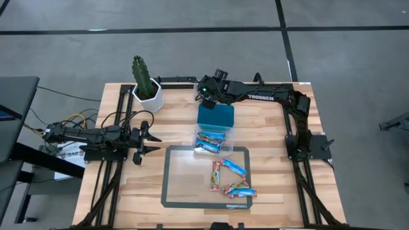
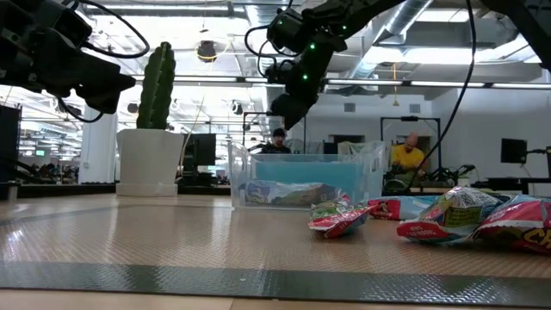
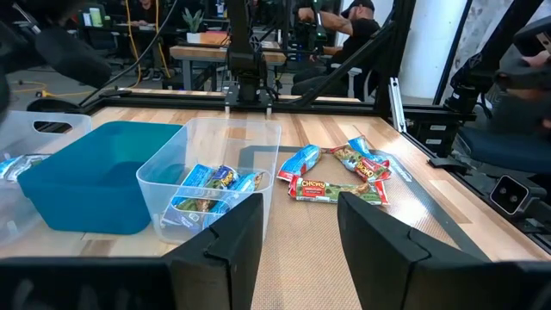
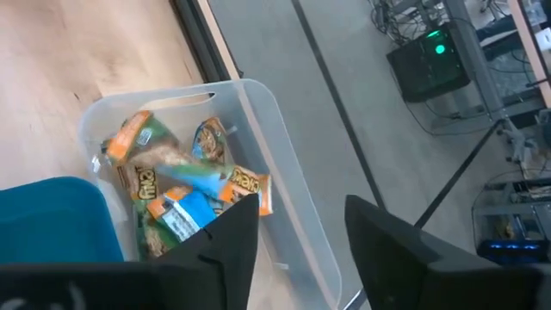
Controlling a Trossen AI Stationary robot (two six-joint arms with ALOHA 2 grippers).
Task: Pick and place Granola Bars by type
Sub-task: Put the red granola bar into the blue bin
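Several granola bars [image 1: 233,179] lie loose on the dark-rimmed mat [image 1: 176,182], red, green and blue; the low view shows them at its right [image 2: 448,215]. More blue bars [image 1: 209,142] sit in a clear tub [image 3: 215,172]. Behind it stands a teal tub [image 1: 215,116], and behind that a second clear tub [image 4: 258,146] holding orange-green bars [image 4: 142,172] and a blue one [image 4: 185,211]. My right gripper [image 4: 297,228] hangs open above that far tub, also seen at the table's far middle [image 1: 208,94]. My left gripper [image 1: 146,142] is open, holding nothing, left of the mat.
A potted cactus [image 1: 146,86] stands at the far left of the table. The right arm [image 1: 268,96] reaches across the far edge. Bare wood lies between my left gripper and the tubs. People sit at desks beyond the table [image 2: 405,155].
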